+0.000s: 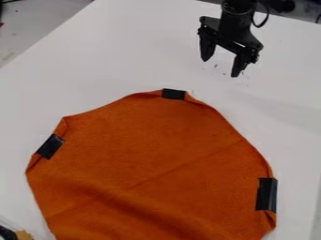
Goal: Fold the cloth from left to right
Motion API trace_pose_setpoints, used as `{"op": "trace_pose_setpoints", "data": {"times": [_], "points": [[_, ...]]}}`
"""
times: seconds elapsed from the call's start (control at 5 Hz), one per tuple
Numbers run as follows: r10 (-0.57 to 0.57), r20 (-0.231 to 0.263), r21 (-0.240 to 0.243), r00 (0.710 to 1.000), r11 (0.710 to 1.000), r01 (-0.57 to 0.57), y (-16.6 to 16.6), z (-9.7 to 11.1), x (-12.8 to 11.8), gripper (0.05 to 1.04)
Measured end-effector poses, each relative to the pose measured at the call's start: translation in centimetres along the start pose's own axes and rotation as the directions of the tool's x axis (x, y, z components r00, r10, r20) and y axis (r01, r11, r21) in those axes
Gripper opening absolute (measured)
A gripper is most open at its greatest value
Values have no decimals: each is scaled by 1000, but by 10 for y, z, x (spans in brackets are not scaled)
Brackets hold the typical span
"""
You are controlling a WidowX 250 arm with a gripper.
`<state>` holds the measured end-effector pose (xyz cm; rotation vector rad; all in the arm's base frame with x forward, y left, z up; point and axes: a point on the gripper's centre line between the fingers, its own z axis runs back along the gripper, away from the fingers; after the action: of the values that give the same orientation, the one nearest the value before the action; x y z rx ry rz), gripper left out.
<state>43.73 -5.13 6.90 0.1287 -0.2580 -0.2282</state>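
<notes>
A: Re claw (221, 68), clenching or what?
B: Neg., grasping nothing, hanging wide open at 1 o'clock in view, prob. allowing room for catching cloth.
A: And re cloth (150, 164)?
B: Lying mostly flat on table (94, 61), creasing slightly, spreading from approx. ctr. down past 6 o'clock; prob. waiting unfolded for folding L to R.
A: Why wearing tape?
B: Prob. marking or stiffening grab spots: sitting at 12 (top tape (173, 94)), 8 (left tape (50, 146)) & btwn 4 and 5 (right tape (266, 194)).
A: Touching claw?
B: Nope, lying apart, toward 7 o'clock from claw, w/ top tape nearest. Prob. needing a swing toward 8 o'clock for reaching left tape.
</notes>
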Motion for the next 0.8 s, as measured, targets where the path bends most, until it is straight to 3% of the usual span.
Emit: {"op": "trace_pose_setpoints", "data": {"times": [0.2, 0.4, 0.6, 0.8], "points": [[-7, -45, -8, 999, 1000, 7, -4, -17, -8, 1001], [24, -79, -21, 997, 999, -25, 18, -18, -25, 1001], [81, -79, 16, 994, 997, -80, 64, 10, -42, 1001], [141, -99, 45, 985, 990, -137, 87, 29, -69, 1001]]}}
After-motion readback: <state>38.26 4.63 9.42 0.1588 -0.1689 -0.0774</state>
